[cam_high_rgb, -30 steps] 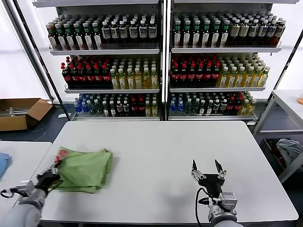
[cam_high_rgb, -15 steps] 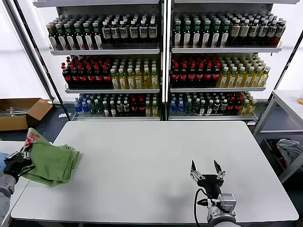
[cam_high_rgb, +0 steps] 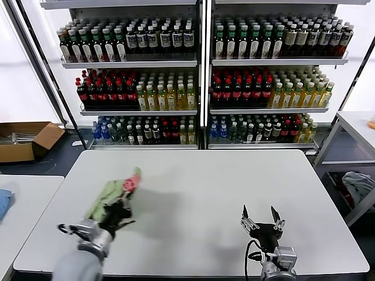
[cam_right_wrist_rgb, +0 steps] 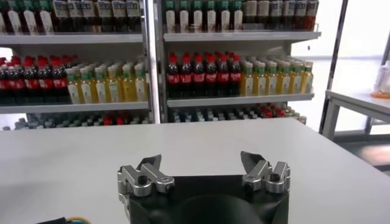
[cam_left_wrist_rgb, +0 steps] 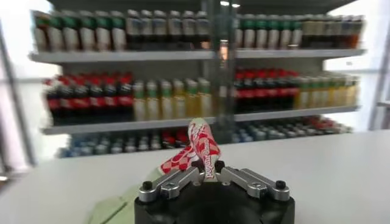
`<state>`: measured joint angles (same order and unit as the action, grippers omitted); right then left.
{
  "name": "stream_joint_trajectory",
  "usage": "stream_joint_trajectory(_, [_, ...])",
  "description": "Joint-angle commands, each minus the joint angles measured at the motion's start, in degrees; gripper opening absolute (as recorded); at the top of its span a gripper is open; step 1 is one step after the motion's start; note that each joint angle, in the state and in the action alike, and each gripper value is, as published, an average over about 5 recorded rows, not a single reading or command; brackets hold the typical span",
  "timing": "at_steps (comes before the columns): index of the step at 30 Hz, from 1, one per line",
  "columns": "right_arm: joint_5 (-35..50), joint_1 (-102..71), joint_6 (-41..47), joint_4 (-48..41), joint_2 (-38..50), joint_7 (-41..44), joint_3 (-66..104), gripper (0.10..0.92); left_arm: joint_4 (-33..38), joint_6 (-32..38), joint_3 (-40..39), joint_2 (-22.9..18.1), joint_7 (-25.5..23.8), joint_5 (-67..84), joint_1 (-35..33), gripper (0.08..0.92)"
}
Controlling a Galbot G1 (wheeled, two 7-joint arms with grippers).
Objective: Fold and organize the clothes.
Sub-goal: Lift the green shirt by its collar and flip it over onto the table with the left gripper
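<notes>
Head view, item: light green shirt (cam_high_rgb: 110, 193), bunched, red-and-white print uppermost; at about 8 o'clock on the white desk (cam_high_rgb: 199, 193), its top lifted off the surface, lower folds apparently trailing on it.
Head view, left end effector (cam_high_rgb: 120, 209): clamped on the shirt's printed top, near the desk's 8 o'clock area.
Head view, right end effector (cam_high_rgb: 262, 215): fingers apart, holding nothing, parked at about 5 o'clock on the desk, well apart from the shirt.
Head view, surroundings: bottle shelves (cam_high_rgb: 199, 76) at 12 o'clock beyond the desk; cardboard box (cam_high_rgb: 26, 139) on the floor at 10 o'clock; second desk (cam_high_rgb: 23, 205) at 9 o'clock with a blue cloth (cam_high_rgb: 3, 202) at its edge; pale grey-blue bundle (cam_high_rgb: 358, 184) at 3 o'clock below a side bench. Nothing lies between the shirt and the desk's middle.
Left wrist view, item: printed fabric pinched upright between the fingertips (cam_left_wrist_rgb: 198, 165); green cloth hangs beside the left end effector (cam_left_wrist_rgb: 207, 168).
Right wrist view, right end effector (cam_right_wrist_rgb: 201, 165): jaws wide, bare desk ahead, shelves behind.
Handling, judged: light, limp, non-fragile; sags and bunches from one pinch, so folds will not keep their shape in the air.
Grasp advice, judged: spread flat first, then take hems or shoulder corners with both end effectors.
</notes>
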<state>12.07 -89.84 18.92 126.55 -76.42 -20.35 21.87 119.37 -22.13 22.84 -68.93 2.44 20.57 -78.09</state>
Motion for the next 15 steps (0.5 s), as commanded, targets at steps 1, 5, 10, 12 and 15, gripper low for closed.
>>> stream_joint_trajectory(1, [-1.2,-1.4,-0.1,-0.2,-1.3,0.0,0.5,0.823,-3.2,-1.8,-21.3,-13.8,2.6,-8.5,3.2,0.114])
stream_joint_trajectory(5, [-1.7,-1.0,0.1,-0.3,-1.5,0.0,-0.2,0.823,-7.2,-1.5,-20.1,-14.8,2.5,-9.1,6.3,0.114])
stream_joint_trajectory(10, [-2.0,-0.1,0.5,-1.0,-1.6,0.0,-0.8,0.823,-9.8,-0.8,-18.9,-14.7,2.1,-7.5,8.6,0.115])
stream_joint_trajectory(12, [-2.1,0.4,0.8,-1.3,-1.6,0.0,-1.1,0.823,-10.5,-0.1,-18.8,-15.2,2.3,-6.3,9.4,0.131])
stream_joint_trajectory(15, [-2.1,1.3,1.3,-2.0,-1.5,-0.1,-1.5,0.823,-10.5,0.9,-19.1,-16.1,3.3,-3.2,10.3,0.199])
